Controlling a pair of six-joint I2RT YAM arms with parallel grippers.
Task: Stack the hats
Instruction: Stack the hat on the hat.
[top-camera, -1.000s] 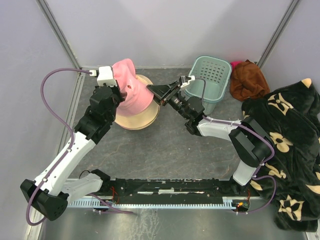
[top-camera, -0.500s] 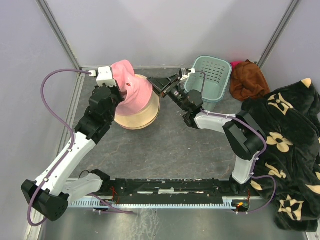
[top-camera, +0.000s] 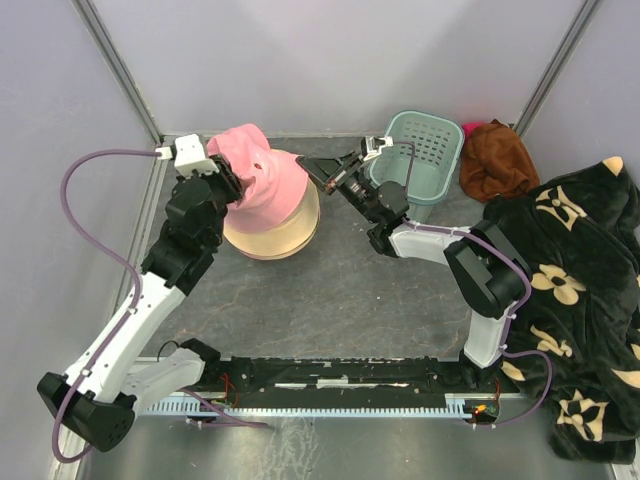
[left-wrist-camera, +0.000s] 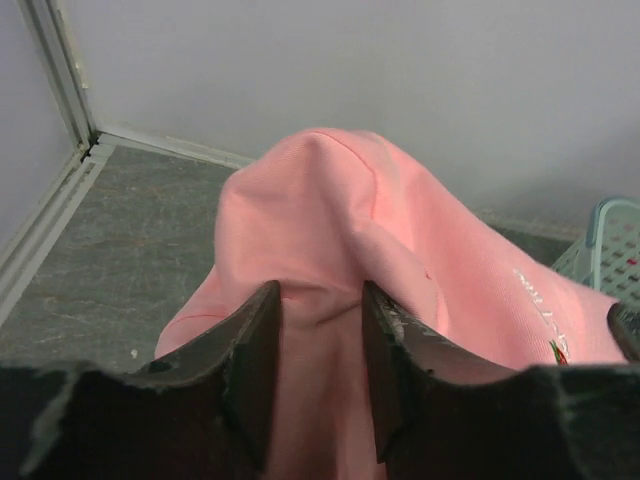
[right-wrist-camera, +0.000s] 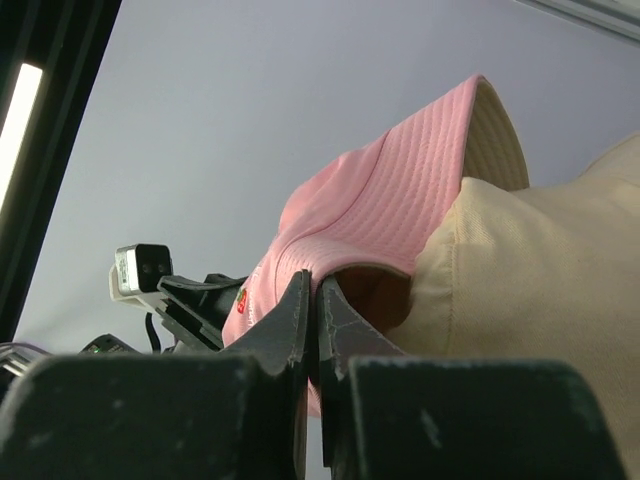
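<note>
Toward the far-left corner of the table (top-camera: 330, 300), the pink hat (top-camera: 270, 185), soft fabric with a row-stitched brim, lies draped over the beige hat (top-camera: 280, 238), its long axis running left to right. At its right edge the right gripper (right-wrist-camera: 312, 285) pinches the brim, fingers closed on it. At its crown the left gripper (left-wrist-camera: 320, 295) straddles a fold, jaws apart. Both arms reach it equally. A teal basket (top-camera: 425, 150) stands just beyond.

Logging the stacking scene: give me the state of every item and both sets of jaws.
pink hat, draped tilted over the beige hat
beige hat, lying under the pink hat
left gripper, jaws apart around a fold of the pink hat
right gripper, jaws shut on the pink hat's brim
teal basket, upright
rust cloth, crumpled
black blanket, bunched up
</note>
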